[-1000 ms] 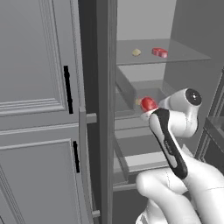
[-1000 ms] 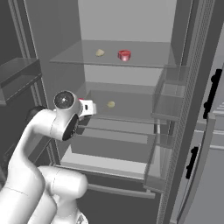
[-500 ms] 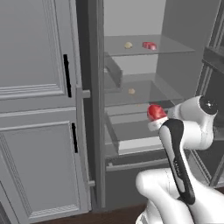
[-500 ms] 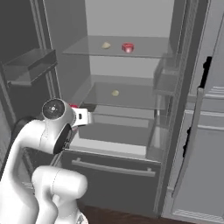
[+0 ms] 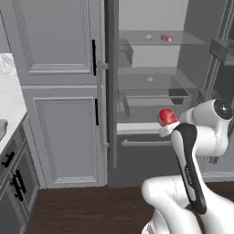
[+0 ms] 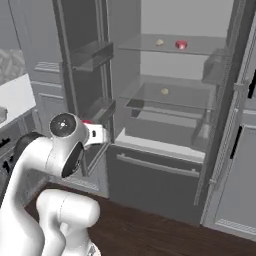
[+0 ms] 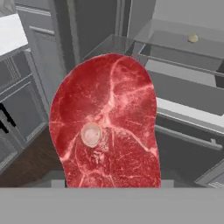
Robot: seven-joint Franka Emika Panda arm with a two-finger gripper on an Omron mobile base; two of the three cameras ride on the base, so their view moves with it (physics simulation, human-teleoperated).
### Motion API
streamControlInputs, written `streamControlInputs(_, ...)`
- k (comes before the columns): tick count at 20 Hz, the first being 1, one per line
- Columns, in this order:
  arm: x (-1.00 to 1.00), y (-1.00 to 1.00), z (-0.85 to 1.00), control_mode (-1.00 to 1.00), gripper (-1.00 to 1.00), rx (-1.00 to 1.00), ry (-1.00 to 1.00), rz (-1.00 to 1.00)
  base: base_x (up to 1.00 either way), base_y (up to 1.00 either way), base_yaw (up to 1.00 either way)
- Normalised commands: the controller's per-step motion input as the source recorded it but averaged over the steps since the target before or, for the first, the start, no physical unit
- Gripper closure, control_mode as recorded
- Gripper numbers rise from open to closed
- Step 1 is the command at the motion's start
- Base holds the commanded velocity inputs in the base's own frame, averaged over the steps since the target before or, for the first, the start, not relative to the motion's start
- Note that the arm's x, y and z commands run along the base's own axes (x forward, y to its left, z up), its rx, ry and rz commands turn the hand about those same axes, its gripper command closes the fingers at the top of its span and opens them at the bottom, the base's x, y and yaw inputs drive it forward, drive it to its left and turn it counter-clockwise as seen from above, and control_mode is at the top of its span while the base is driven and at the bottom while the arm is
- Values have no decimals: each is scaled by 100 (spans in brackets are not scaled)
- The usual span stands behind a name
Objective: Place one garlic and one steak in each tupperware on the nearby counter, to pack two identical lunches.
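Red steak w/ pale pink marbling; cream garlic

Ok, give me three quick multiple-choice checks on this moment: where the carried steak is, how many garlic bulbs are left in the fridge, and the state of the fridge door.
1. Where is the steak that has left the fridge?
A. On the top glass shelf
B. In the pincer, out in front of the fridge
C. On the counter

2. How many garlic bulbs sit on the fridge shelves?
A. One
B. Two
C. Four

3. The fridge door is:
A. Open
B. Shut
C. Missing

Key: 1 B, the red slab fills the hand view and sits at the arm's tip in the left base view. 2 B, one garlic bulb beside the second steak on the top shelf, another bulb on the shelf below. 3 A, the shelves are exposed and the door bins stand to the side.
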Motion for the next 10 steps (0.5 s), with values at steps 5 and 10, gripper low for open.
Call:
streamControlInputs(5, 0, 0, 0, 100, 100, 0, 0, 0, -1, 63, 62)
streamControlInputs(10, 0, 0, 0, 100, 100, 0, 0, 0, 66, 72, 51)
